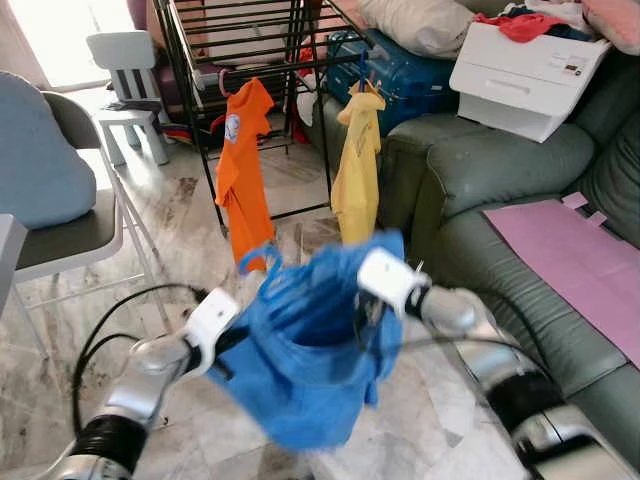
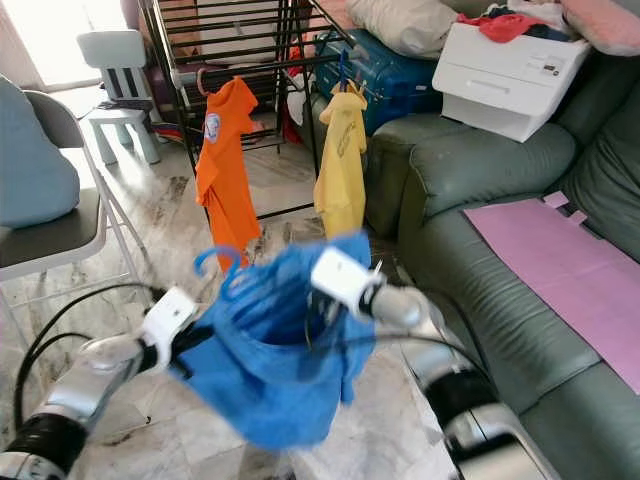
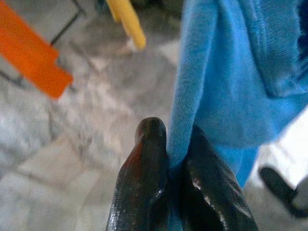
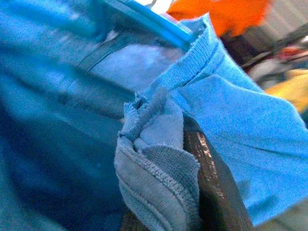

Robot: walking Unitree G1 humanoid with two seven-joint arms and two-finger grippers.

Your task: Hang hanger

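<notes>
As both arms (image 1: 150,375) reach forward, blue shirt (image 1: 310,350) pinched

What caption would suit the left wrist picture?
Two black fingers pinch the edge of a blue shirt above a marble floor.

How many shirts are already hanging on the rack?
2: an orange shirt on the rack's left side and a yellow shirt on its right. The blue shirt is held between both hands.

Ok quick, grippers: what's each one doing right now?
Left gripper: shut on the blue shirt, fabric pinched between its fingers.
Right gripper: shut on the blue shirt, bunched hem clamped against its fingers.
</notes>
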